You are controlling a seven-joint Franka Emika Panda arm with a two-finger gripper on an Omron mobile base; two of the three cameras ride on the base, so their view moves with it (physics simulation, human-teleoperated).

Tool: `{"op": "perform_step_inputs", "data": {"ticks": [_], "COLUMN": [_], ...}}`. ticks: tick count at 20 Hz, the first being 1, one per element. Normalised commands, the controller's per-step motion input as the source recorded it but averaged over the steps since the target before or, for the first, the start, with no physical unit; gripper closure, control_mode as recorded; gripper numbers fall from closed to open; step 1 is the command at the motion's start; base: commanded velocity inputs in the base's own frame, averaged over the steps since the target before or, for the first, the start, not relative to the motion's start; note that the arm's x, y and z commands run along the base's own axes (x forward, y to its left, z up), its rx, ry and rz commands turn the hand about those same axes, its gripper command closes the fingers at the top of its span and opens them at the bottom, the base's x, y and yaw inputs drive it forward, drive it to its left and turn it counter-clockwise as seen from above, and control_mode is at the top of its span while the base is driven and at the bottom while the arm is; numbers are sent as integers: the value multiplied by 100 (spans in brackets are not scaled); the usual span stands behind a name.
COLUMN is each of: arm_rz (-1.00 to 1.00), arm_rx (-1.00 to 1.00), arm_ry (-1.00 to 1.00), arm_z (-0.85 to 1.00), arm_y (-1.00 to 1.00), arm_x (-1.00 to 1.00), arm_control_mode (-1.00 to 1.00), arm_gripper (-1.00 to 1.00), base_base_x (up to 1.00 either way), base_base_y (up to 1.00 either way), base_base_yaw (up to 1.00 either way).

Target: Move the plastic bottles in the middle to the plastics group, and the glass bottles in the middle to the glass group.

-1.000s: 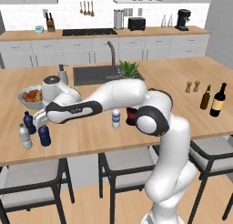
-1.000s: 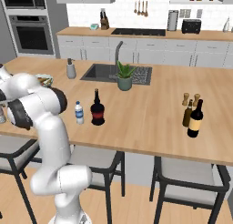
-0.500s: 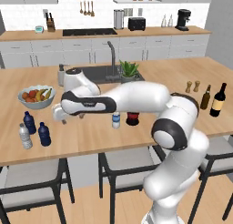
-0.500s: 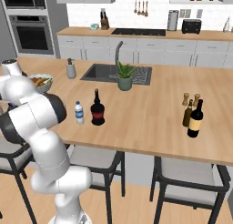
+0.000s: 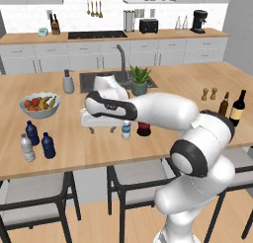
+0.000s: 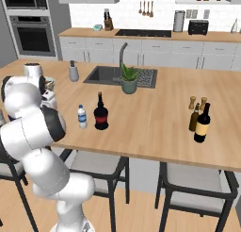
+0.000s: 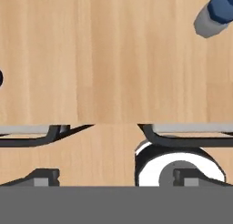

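In the middle of the counter the clear plastic bottle (image 5: 126, 130) (image 6: 82, 117) with a blue band and blue cap stands next to the squat black glass bottle (image 5: 144, 129) (image 6: 100, 113) with a red label. My gripper (image 5: 102, 130) (image 7: 116, 177) hangs open and empty just left of the clear bottle, whose blue band shows at the hand view's top right (image 7: 218, 11). The plastics group (image 5: 34, 141), two navy bottles and a greyish clear one, stands far left. The glass group, an amber bottle (image 5: 224, 103) (image 6: 195, 118) and a wine bottle (image 5: 238, 107) (image 6: 203, 123), stands far right.
A fruit bowl (image 5: 39, 104) sits behind the plastics group. A potted plant (image 5: 140, 80) and the sink (image 6: 113, 75) lie behind the middle bottles. Two pepper mills (image 5: 209, 94) stand by the glass group. Stools (image 5: 34, 192) line the counter's near edge (image 7: 113, 124).
My arm has swung right, from beside the plastics group to just left of the clear bottle in the middle. The gripper has stayed open and empty.
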Motion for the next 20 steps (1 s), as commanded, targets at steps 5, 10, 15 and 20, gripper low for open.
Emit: {"op": "perform_step_inputs", "data": {"ticks": [5, 10, 15, 20], "arm_rz": [-37, -25, -13, -17], "arm_rx": [-21, -28, -2, 0], "arm_ry": [3, -1, -4, -1], "arm_z": [0, 0, -1, -9], "arm_y": [-14, -1, -42, -71], "arm_x": [0, 37, 64, 68], "arm_control_mode": [-100, -100, -100, -100], "arm_gripper": [-100, -100, -100, -100], "base_base_x": [0, 0, 0, 0], "base_base_y": [0, 0, 0, 0], "base_base_yaw": [0, 0, 0, 0]}}
